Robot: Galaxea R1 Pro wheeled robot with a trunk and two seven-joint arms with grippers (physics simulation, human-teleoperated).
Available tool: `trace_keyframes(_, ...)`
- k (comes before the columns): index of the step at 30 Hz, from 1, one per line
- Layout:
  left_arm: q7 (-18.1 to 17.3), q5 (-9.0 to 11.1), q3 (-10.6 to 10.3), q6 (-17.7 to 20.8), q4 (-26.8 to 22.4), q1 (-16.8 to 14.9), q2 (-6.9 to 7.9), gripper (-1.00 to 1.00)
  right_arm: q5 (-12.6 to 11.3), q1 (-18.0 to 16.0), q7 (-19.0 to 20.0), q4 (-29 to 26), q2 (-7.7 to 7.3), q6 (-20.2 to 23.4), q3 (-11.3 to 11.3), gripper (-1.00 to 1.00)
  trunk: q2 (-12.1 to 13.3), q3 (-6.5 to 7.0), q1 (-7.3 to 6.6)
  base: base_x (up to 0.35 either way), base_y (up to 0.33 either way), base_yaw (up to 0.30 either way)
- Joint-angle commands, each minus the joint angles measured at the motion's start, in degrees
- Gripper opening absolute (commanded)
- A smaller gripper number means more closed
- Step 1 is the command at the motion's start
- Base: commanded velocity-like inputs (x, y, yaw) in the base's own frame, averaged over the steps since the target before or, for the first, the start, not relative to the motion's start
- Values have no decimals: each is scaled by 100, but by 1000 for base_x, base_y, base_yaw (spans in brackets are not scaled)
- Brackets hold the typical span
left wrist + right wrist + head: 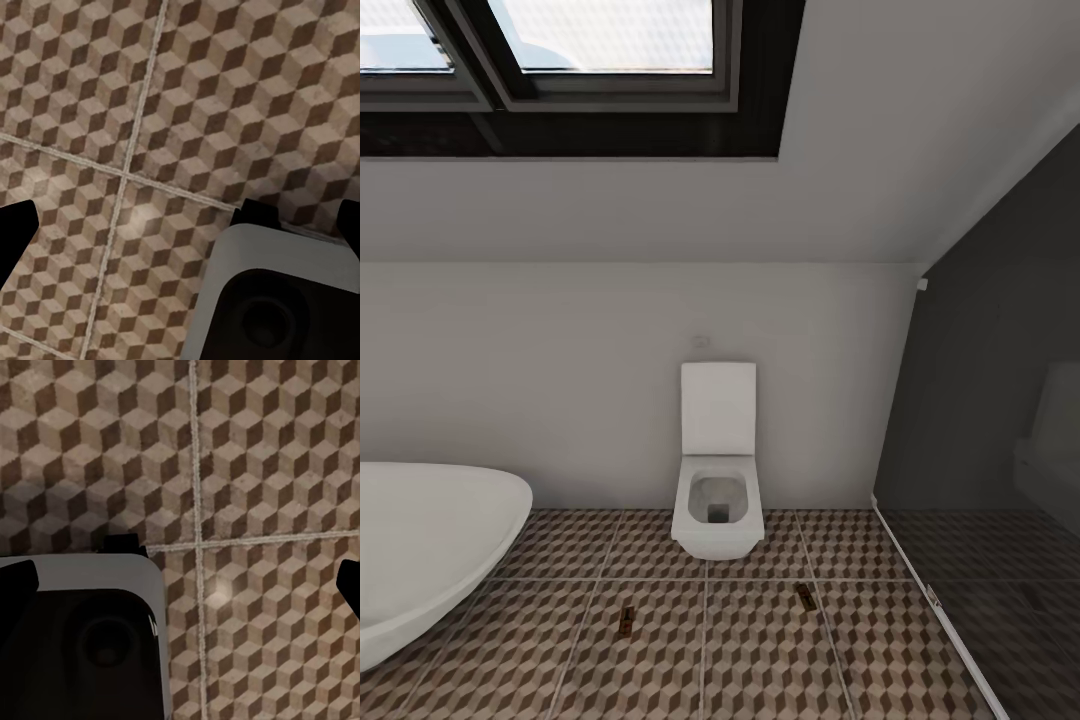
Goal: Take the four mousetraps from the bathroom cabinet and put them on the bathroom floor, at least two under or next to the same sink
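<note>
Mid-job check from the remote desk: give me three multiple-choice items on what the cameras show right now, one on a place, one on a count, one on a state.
1. Where do the mousetraps lie in the head view?
A. in the bathtub
B. on the patterned floor in front of the toilet
C. on the shower floor

2. How many mousetraps show on the floor?
A. two
B. four
C. none

3. What state is the toilet lid in?
A. closed
B. missing
C. raised

Answers:
1 B: one mousetrap and the other mousetrap rest on the bathroom floor, either side of the toilet, clear of the bathtub.
2 A: just those two brown boards are visible.
3 C: the lid stands upright against the wall, bowl open.
</note>
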Motion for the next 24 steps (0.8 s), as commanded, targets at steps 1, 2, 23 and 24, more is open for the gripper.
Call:
trace_keyframes(1, 6, 42, -15, -21, 3, -4, 0, 100, -49, -7, -2, 15, 2, -30, 48, 100, -4, -7, 0, 0, 0, 0)
trace_keyframes(2, 6, 42, -15, -21, 3, -4, 0, 100, -49, -7, -2, 15, 2, -30, 48, 100, -4, -7, 0, 0, 0, 0)
trace_keyframes(23, 6, 42, -15, -21, 2, -4, -3, 100, -53, -7, -2, 13, 2, -30, 51, 100, -4, -7, 0, 0, 0, 0)
trace_keyframes(24, 6, 42, -15, -21, 2, -4, -3, 100, -55, -7, -2, 14, 2, -30, 52, 100, -4, -7, 0, 0, 0, 0)
